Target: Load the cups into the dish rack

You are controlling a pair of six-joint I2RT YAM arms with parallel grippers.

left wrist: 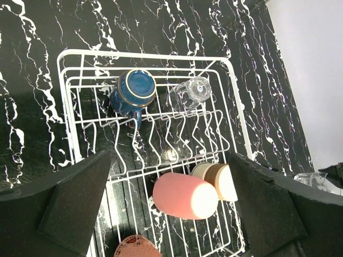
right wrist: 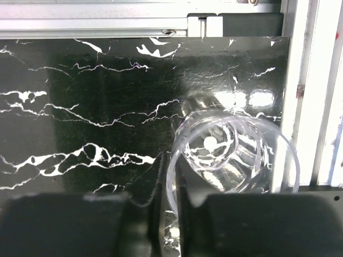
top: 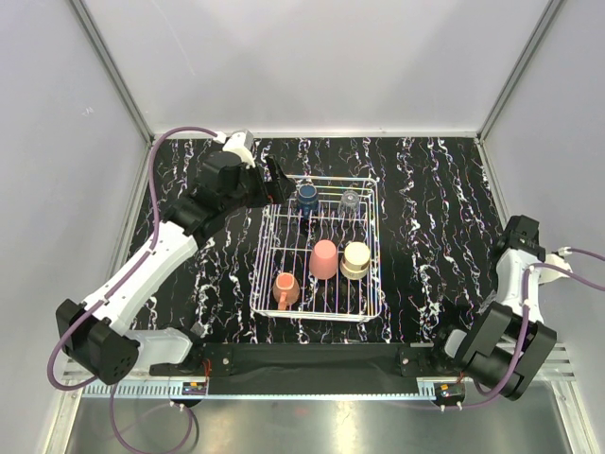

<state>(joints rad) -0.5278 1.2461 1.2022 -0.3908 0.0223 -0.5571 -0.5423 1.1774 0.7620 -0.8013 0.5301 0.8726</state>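
The right gripper pinches the near wall of the clear glass, which stands upright, mouth up, just ahead of its fingers. The dish rack, holding five cups, lies well apart to its left. Farther off, the left gripper hangs spread and empty above the rack.
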